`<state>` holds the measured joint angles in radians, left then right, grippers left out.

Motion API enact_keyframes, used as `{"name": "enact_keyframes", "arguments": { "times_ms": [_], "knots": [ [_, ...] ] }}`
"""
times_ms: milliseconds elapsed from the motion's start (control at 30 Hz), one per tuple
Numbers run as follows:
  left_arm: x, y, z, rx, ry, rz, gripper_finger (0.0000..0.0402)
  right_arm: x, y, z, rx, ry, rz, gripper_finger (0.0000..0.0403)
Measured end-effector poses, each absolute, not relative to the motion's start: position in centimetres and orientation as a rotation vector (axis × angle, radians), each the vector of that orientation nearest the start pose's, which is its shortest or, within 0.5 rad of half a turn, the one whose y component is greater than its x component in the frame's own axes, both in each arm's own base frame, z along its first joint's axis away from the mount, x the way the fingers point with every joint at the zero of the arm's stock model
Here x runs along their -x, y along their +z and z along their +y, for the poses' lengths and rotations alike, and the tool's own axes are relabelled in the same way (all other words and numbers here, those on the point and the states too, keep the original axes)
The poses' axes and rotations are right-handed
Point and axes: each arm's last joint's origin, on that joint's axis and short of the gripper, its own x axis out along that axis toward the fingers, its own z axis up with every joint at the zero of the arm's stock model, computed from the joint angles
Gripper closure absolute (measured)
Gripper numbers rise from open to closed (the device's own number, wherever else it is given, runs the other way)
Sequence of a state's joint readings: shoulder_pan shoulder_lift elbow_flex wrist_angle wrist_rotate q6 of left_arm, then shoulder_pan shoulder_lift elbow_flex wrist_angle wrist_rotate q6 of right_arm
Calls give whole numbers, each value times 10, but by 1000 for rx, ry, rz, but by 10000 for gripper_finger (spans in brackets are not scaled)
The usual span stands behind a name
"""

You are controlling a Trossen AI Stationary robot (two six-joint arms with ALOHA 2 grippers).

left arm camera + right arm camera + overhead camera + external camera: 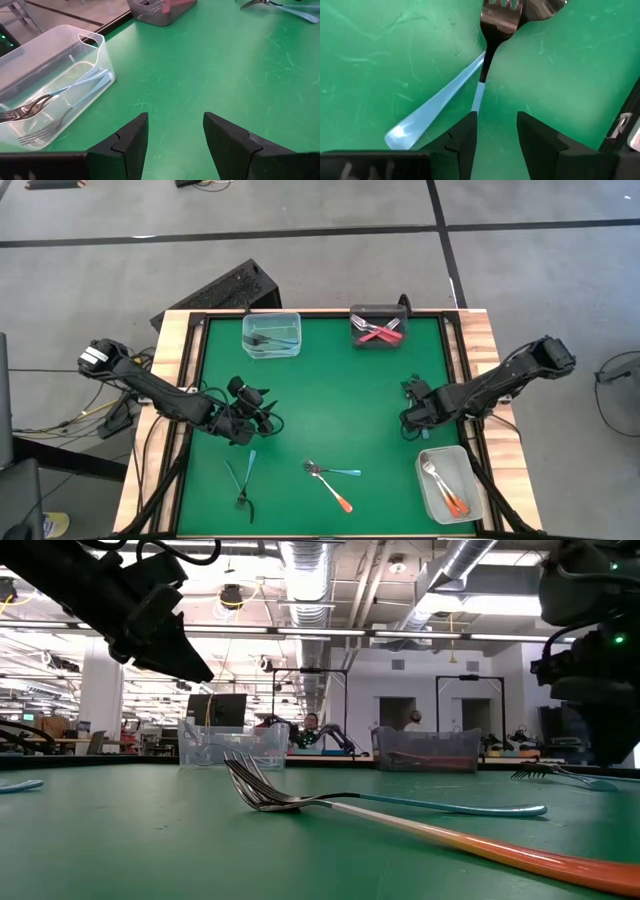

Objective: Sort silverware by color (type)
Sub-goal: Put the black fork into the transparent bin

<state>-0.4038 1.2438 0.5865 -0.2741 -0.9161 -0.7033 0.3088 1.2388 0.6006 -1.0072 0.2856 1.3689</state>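
Presently, left gripper (175,135): fingers parted, nothing between them; poised over bare green table (330,400) on the left side.
Ahead of left fingers (130,142): clear tub (50,85) holding blue-handled forks (55,97); in the high view this tub (271,333) sits at the far edge of the mat.
Farther ahead of left fingers: dark tub (160,10), only partly in frame; the high view shows it (378,325) holding red-handled forks (378,332).
Right gripper (496,132): fingers spread, gripping nothing; set at the right side of the table (380,50).
Just beyond right fingers (462,137): two blue-handled forks (440,100) lying crossed on the mat, one handle running in toward the gap between the fingertips; contact with the fingers cannot be told.
Near-edge centre: one orange-handled fork (330,488) and one blue-handled fork (338,472), tines together, well apart from both grippers; the low view shows them flat on the mat (400,805).
Near-edge left: a crossed pair of forks (243,478), below the left gripper (262,416).
Near-right corner: clear tub (450,483) holding orange-handled forks (446,492), beside the right gripper (412,398).
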Motion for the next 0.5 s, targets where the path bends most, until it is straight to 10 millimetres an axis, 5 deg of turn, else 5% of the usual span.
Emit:
{"name": "enact_keyframes", "arguments": {
  "times_ms": [300, 500],
  "knots": [
    [-208, 183, -64, 96, 690, 526, 223, -154, 159, 42, -605, -961, 1298, 243],
    [-210, 179, -65, 101, 686, 543, 223, -157, 149, 43, -558, -992, 1344, 288]
  ]
}}
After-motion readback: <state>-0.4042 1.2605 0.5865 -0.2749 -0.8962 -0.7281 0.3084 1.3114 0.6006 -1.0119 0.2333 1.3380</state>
